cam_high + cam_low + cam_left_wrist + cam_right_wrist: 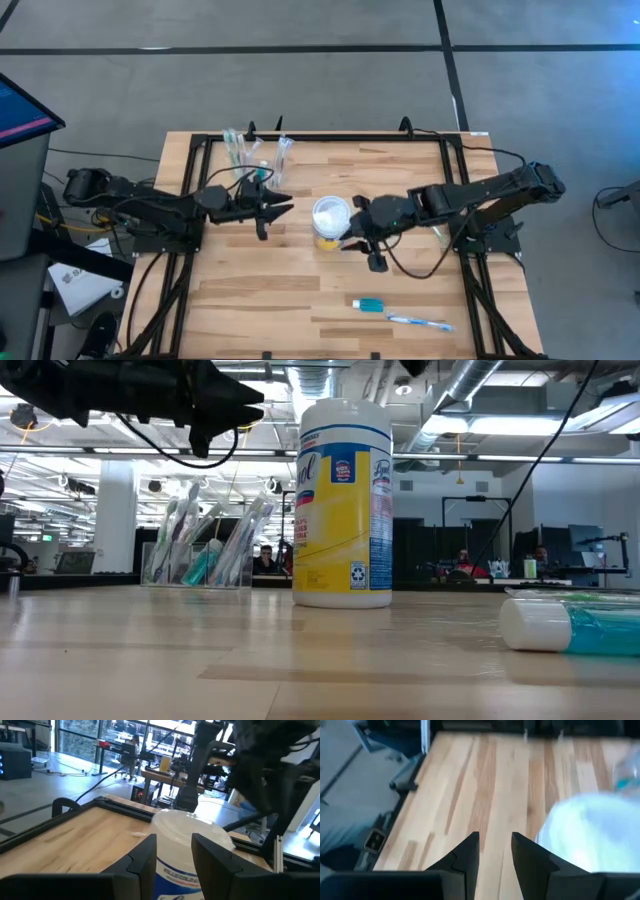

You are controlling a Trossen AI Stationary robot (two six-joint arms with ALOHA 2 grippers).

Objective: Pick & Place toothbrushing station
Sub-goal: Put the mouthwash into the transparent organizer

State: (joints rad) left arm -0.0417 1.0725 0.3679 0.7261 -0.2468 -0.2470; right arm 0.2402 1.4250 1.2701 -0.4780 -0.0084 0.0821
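The toothbrushing station [255, 155], a see-through stand with toothbrushes upright in its cups, rests on its base at the table's far left; the low view shows the station [200, 550] behind and left of the tub. My left gripper [280, 212] hovers open just in front of the station, pointing level toward the round white-topped, yellow-banded tub [330, 222]. In its wrist view the left gripper [175, 855] has nothing between its fingers. My right gripper [362, 255] hangs open beside the tub's right side, tipped down; the right gripper [495, 852] is empty too.
The tub [345, 505] stands upright at mid-table between the two grippers. A teal toothpaste tube [368, 303] and a toothbrush [420, 322] lie near the table's near right. A black frame [300, 138] runs along the table's edges. Bare wood lies at the near left.
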